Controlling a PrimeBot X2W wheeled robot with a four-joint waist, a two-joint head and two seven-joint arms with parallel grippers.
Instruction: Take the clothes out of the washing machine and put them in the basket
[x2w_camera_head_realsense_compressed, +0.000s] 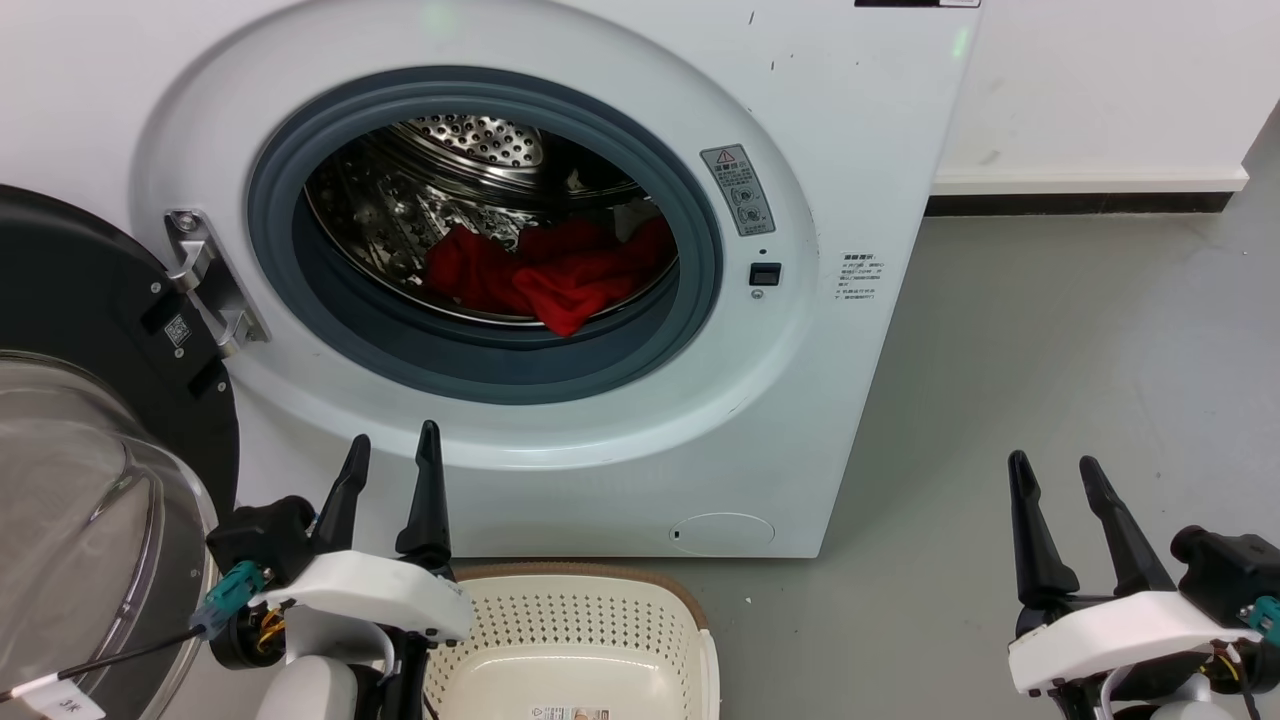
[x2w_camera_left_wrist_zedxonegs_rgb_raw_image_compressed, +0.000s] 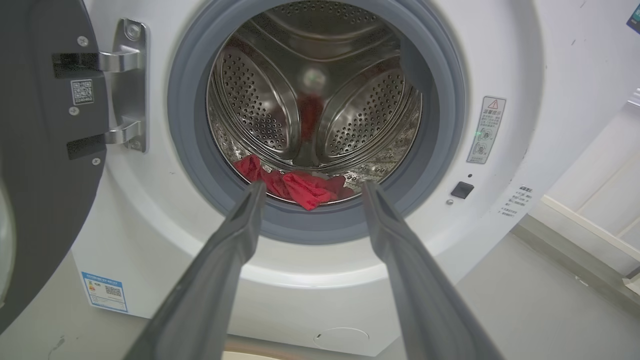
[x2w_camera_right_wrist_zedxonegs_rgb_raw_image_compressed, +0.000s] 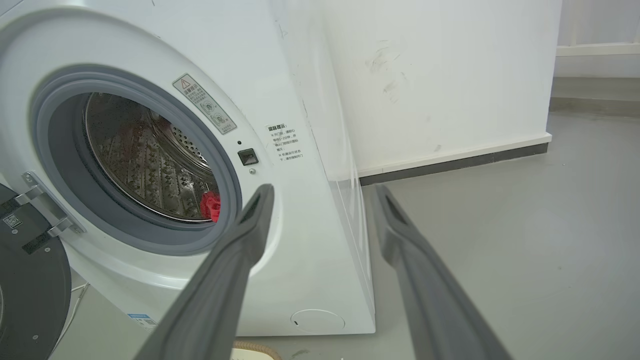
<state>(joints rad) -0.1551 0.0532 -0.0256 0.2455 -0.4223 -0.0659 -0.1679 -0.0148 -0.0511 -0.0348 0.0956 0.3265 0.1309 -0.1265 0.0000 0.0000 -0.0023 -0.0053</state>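
Left gripper (x2w_camera_head_realsense_compressed: 395, 435): lower left of the head view, 2 dark fingers spread apart, nothing between them. It stands before the machine's lower front panel. In the left wrist view its fingers frame the drum opening without touching it.

Right gripper (x2w_camera_head_realsense_compressed: 1053, 460): lower right of the head view, 2 fingers parted, empty, over bare grey floor (x2w_camera_head_realsense_compressed: 1050, 350), right of the machine and apart from it.

Basket (x2w_camera_head_realsense_compressed: 590, 577): cream perforated plastic with a brown rim. It sits on the floor just before the machine's front, beside the left gripper, and a label shows on its floor.

Washing machine (x2w_camera_head_realsense_compressed: 850, 150): white front-loader. Black-rimmed glass door (x2w_camera_head_realsense_compressed: 90, 300) is swung fully open to the left on a metal hinge (x2w_camera_head_realsense_compressed: 210, 285). Grey rubber seal (x2w_camera_head_realsense_compressed: 480, 370) rings the perforated steel drum (x2w_camera_head_realsense_compressed: 470, 140).

Clothes (x2w_camera_head_realsense_compressed: 560, 270): bright red fabric heaped at the bottom of the drum, 1 fold lapping forward over the drum's front lip toward the seal. A white patch shows at the heap's rear right. No gripper is touching them.

Surroundings: white wall with dark skirting (x2w_camera_head_realsense_compressed: 1080, 204), right of the machine.
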